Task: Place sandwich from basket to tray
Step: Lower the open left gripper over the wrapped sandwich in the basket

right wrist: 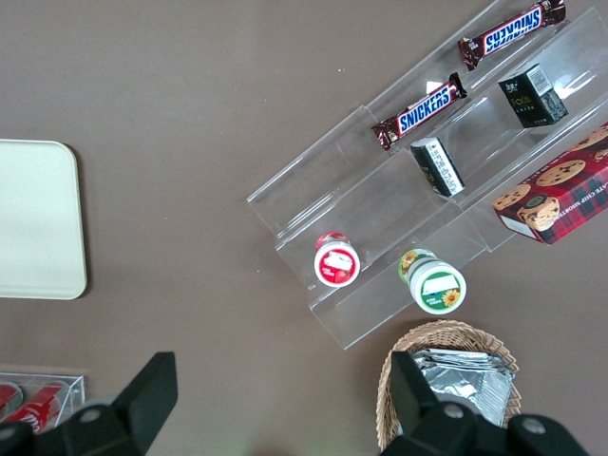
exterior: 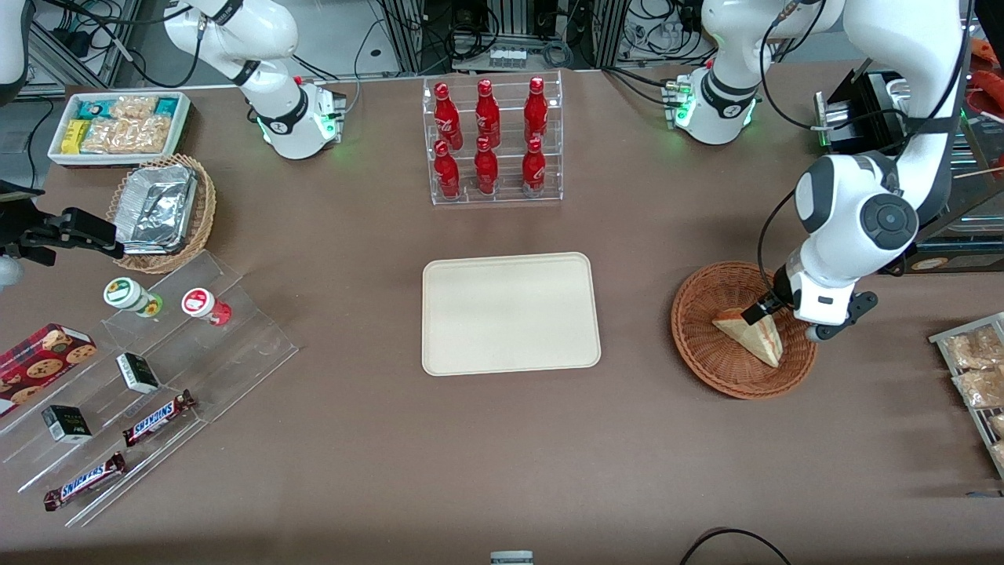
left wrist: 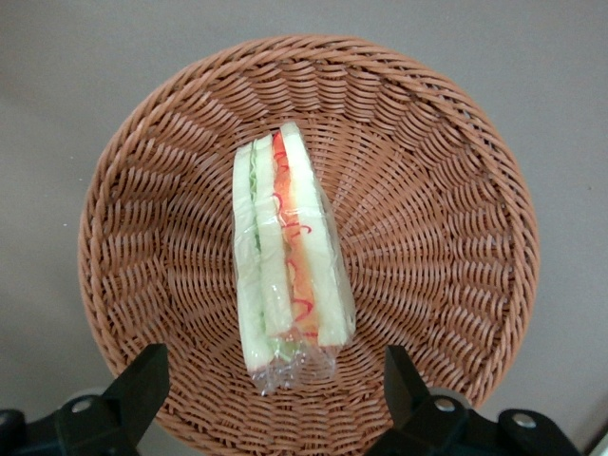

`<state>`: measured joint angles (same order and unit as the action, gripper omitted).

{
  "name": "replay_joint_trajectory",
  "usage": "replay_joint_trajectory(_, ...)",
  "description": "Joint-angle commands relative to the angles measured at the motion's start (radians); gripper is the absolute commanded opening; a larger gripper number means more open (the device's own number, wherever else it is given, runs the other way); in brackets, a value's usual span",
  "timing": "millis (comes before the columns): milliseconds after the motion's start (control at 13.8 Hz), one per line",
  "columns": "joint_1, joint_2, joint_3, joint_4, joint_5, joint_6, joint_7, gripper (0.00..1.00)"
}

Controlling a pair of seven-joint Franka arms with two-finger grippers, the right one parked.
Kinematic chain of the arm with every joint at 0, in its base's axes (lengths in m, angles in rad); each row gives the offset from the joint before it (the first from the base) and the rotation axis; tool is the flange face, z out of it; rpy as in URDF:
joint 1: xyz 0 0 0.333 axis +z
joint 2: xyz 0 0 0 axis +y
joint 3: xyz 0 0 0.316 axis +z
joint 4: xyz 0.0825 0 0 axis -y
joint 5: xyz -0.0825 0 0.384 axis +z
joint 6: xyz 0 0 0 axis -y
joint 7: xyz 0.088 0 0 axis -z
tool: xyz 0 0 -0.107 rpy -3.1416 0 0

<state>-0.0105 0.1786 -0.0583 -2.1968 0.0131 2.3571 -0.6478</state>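
Note:
The sandwich (exterior: 754, 335) (left wrist: 290, 256), a clear-wrapped wedge with red and green filling, lies in the reddish-brown wicker basket (exterior: 698, 361) (left wrist: 427, 190). My gripper (exterior: 765, 308) (left wrist: 275, 380) hangs open low over the basket, above the end of the sandwich farther from the front camera. In the left wrist view its two dark fingers (left wrist: 142, 380) stand wide apart, one on each side of the sandwich's crimped wrapper end, touching nothing. The cream tray (exterior: 510, 314) (right wrist: 38, 218) lies bare at the table's middle, toward the parked arm's end from the basket.
A clear rack of red bottles (exterior: 494, 141) stands farther from the front camera than the tray. Bagged pastries (exterior: 976, 369) lie at the working arm's end. A white snack bin (exterior: 118, 125), a tan basket of foil trays (exterior: 161, 208) and an acrylic snack stand (exterior: 141, 377) sit toward the parked arm's end.

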Motion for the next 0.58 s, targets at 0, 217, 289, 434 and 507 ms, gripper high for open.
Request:
replay_joint_trajectory(0, 0.001, 0.03, -0.003, 0.0, 0.008, 0.037, -0.029, 1.0)
replay_joint_trajectory(217, 0.003, 0.048, -0.003, 0.0, 0.004, 0.063, -0.03, 1.0)
replay_joint_trajectory(289, 0.003, 0.056, -0.003, 0.0, 0.004, 0.073, -0.036, 1.0)
replay_joint_trajectory(434, 0.003, 0.074, -0.002, 0.0, 0.004, 0.099, -0.038, 1.0)
replay_joint_trajectory(507, 0.003, 0.084, -0.002, 0.0, 0.004, 0.111, -0.039, 0.96)
